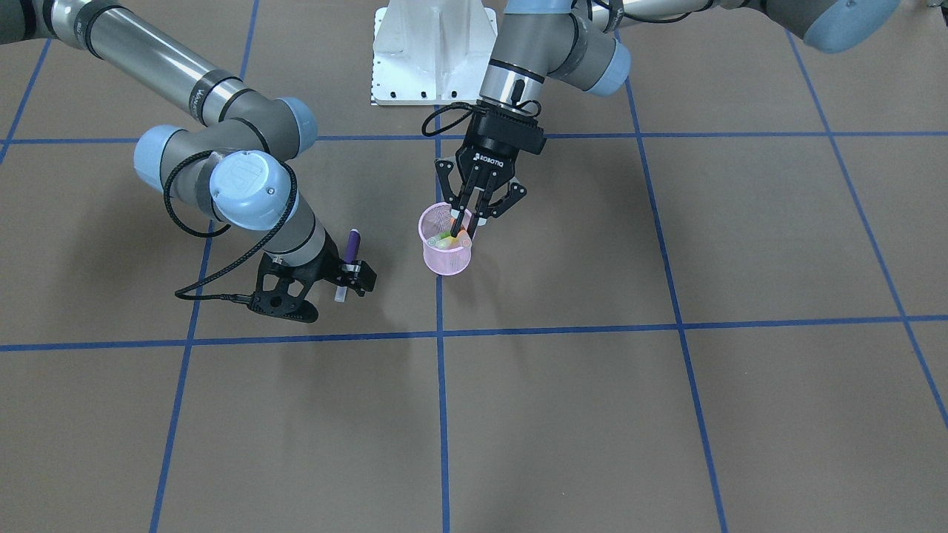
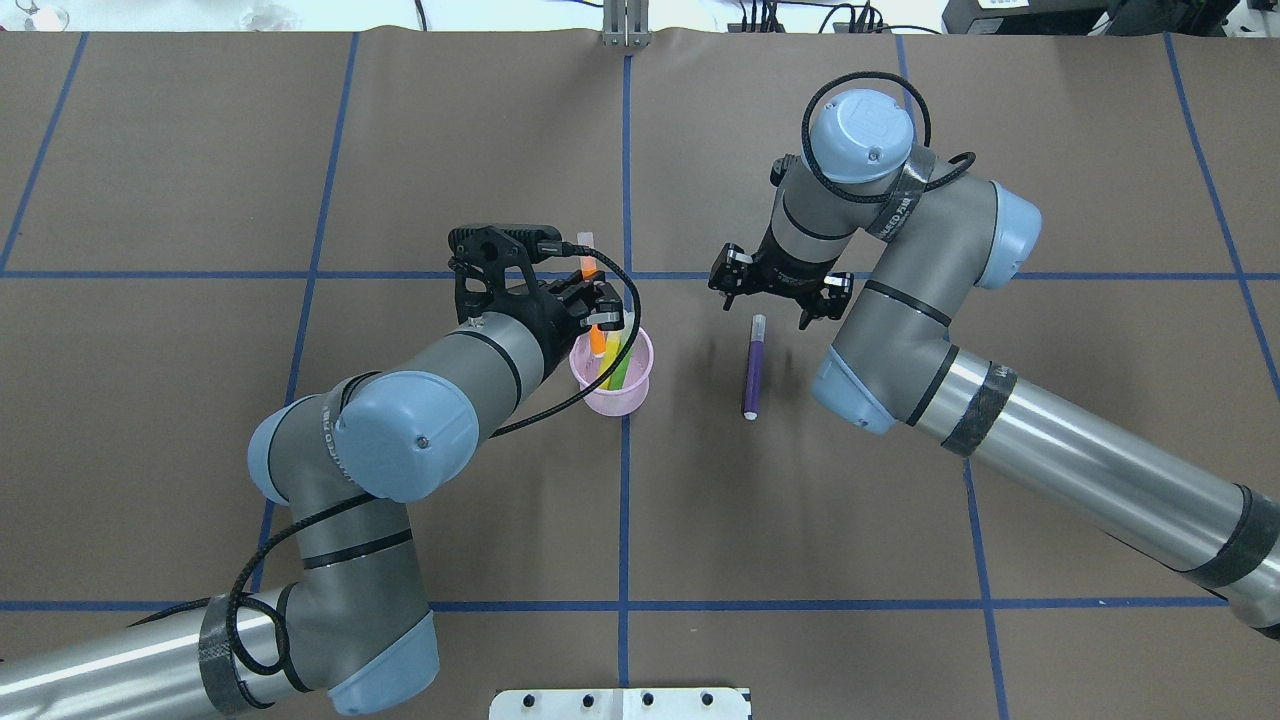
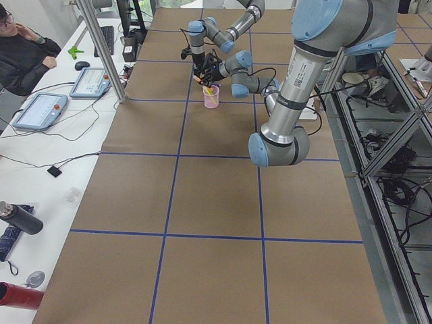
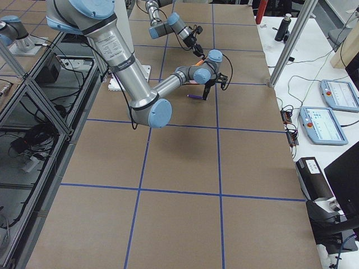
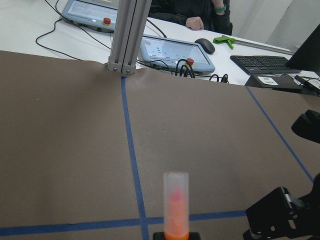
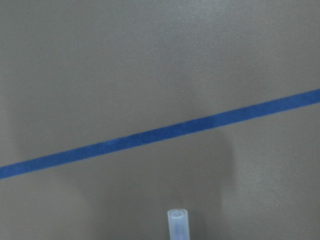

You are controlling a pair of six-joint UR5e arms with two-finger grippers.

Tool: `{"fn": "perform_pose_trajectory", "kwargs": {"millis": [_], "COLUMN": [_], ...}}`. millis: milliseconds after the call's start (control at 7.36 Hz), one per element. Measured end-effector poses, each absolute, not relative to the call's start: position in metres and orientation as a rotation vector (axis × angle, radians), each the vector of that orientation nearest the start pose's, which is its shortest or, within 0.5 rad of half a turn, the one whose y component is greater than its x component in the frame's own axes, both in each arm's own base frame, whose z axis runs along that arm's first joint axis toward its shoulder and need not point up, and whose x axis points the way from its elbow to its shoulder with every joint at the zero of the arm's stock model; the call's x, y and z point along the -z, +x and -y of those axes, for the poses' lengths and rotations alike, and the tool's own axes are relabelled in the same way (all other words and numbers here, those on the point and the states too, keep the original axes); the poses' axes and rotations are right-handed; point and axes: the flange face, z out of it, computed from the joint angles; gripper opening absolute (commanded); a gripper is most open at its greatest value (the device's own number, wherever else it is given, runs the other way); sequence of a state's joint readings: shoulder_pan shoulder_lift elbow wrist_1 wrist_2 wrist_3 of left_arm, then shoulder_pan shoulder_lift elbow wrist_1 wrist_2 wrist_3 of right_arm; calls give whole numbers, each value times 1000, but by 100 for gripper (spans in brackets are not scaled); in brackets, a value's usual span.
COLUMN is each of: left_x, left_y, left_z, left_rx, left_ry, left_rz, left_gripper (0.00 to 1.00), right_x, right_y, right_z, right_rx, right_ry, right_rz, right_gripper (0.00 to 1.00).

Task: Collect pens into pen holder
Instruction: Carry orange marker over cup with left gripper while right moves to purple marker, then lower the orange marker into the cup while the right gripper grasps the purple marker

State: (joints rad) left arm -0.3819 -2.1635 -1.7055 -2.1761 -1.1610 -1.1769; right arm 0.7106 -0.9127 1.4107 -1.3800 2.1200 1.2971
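Note:
The pink mesh pen holder (image 1: 444,260) (image 2: 610,400) stands near the table's middle. A green pen (image 1: 444,240) (image 2: 620,368) leans inside it. My left gripper (image 1: 465,218) (image 2: 598,315) hangs over the rim, shut on the orange pen (image 2: 592,265) (image 5: 176,210), whose lower end is inside the cup and whose pale cap points up. The purple pen (image 1: 352,244) (image 2: 752,370) (image 6: 178,225) lies flat on the table. My right gripper (image 1: 346,275) (image 2: 775,300) is low over its cap end and looks open, a finger on either side.
The white robot base plate (image 1: 433,52) (image 2: 620,703) sits at the robot's edge of the table. Blue tape lines (image 2: 626,500) cross the brown mat. Beyond the far edge are an aluminium post (image 5: 127,35), control tablets (image 5: 175,50) and a seated person (image 3: 20,54).

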Motion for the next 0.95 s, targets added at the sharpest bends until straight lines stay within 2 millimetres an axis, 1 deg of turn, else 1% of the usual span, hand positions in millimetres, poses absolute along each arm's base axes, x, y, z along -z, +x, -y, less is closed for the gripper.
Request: {"fn": "perform_pose_trajectory", "kwargs": {"millis": [136, 272, 408, 544, 679, 815, 951], "left_x": [-183, -186, -188, -188, -188, -188, -187], "left_y": [537, 541, 543, 545, 545, 545, 544], "left_z": [400, 400, 400, 400, 399, 399, 398], "left_rx": [260, 258, 260, 262, 262, 260, 259], "left_ry": [814, 812, 813, 813, 814, 815, 816], "left_rz": [-1075, -1072, -1075, -1080, -1084, -1084, -1087], "left_gripper": [0, 0, 32, 72, 91, 93, 93], "right_x": [-314, -315, -315, -315, -315, -316, -316], "right_y": [-507, -508, -509, -510, -511, -512, -512], "right_z": [540, 539, 538, 537, 536, 536, 536], "right_rx": [-218, -215, -214, -213, -212, -212, -212], "right_ry": [-149, -151, -152, -152, -152, -151, -150], "right_rz": [840, 839, 839, 839, 839, 838, 836], "right_gripper": [97, 95, 92, 91, 89, 80, 67]}}
